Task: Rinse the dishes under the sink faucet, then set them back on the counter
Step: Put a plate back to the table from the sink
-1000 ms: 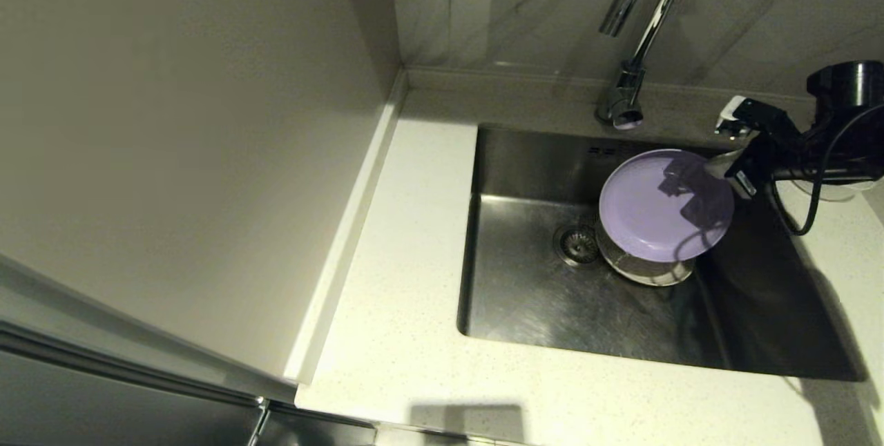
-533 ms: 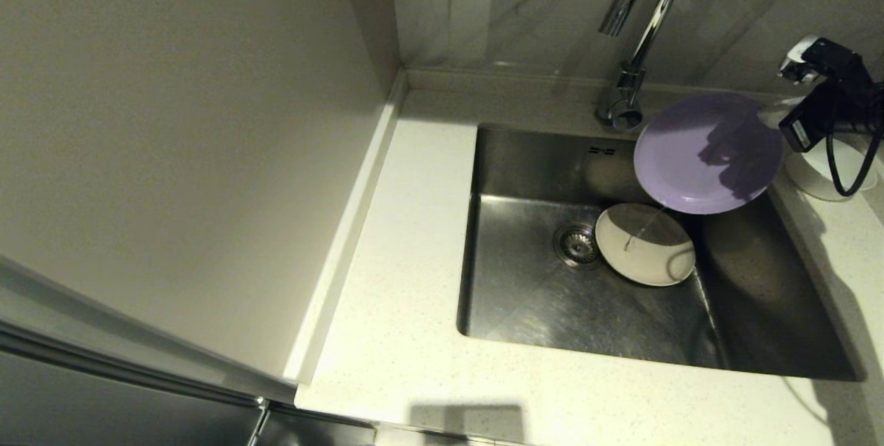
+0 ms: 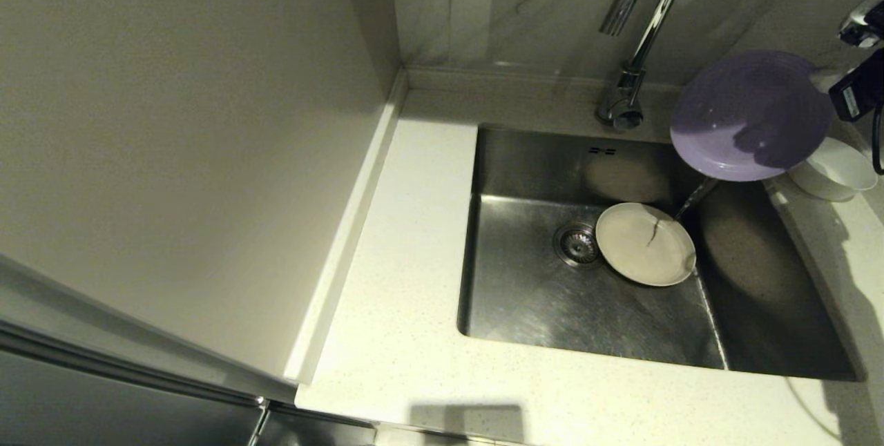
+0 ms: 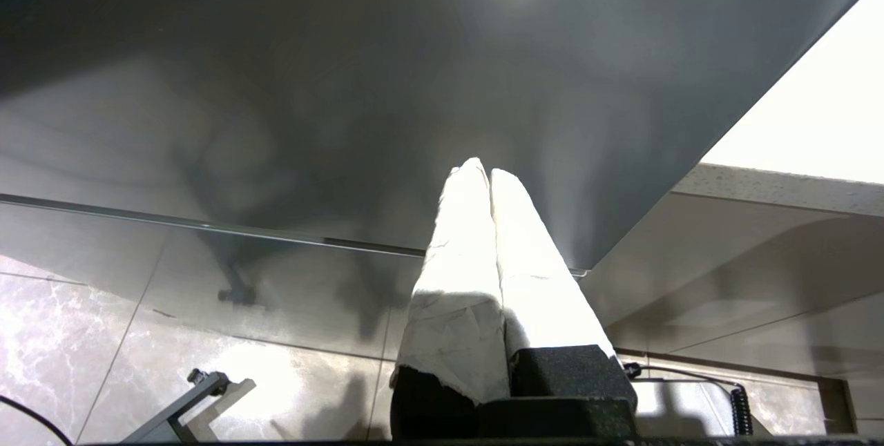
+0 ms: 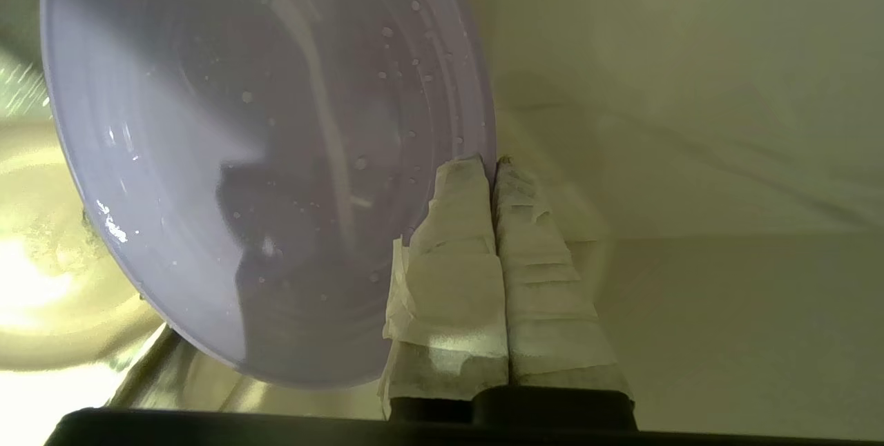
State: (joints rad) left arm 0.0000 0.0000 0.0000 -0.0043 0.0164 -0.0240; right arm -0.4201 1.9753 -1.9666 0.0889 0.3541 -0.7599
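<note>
Left gripper (image 4: 490,177): parked below the surface (image 3: 407,335) edge, padded fingers pressed together, holding nothing.

Surface: off-white speckled stone with a low raised back edge, running round the sink (image 3: 525,301), a deep square basin of brushed steel with a round metal drain strainer (image 3: 575,244) and two small overflow slots.

Beige plate (image 3: 645,244): round and shallow, lying flat on the basin floor just beside the strainer.

Faucet (image 3: 639,39): polished chrome gooseneck rising from behind the basin.

Lavender plate (image 3: 749,114): smooth, wet, beaded with droplets, held tilted above the sink's far right corner; a thin stream runs off its lower edge onto the beige plate.

White bowl (image 3: 836,170): stands on the surface to the right, partly behind the lavender plate.

Right gripper (image 5: 492,170): clamped tight on the lavender plate's rim.

Assessment: rinsing of this plate appears complete; the return-to-surface step is in hand. The next move calls for lifting the plate higher and carrying it off up to the right, still gripped.
</note>
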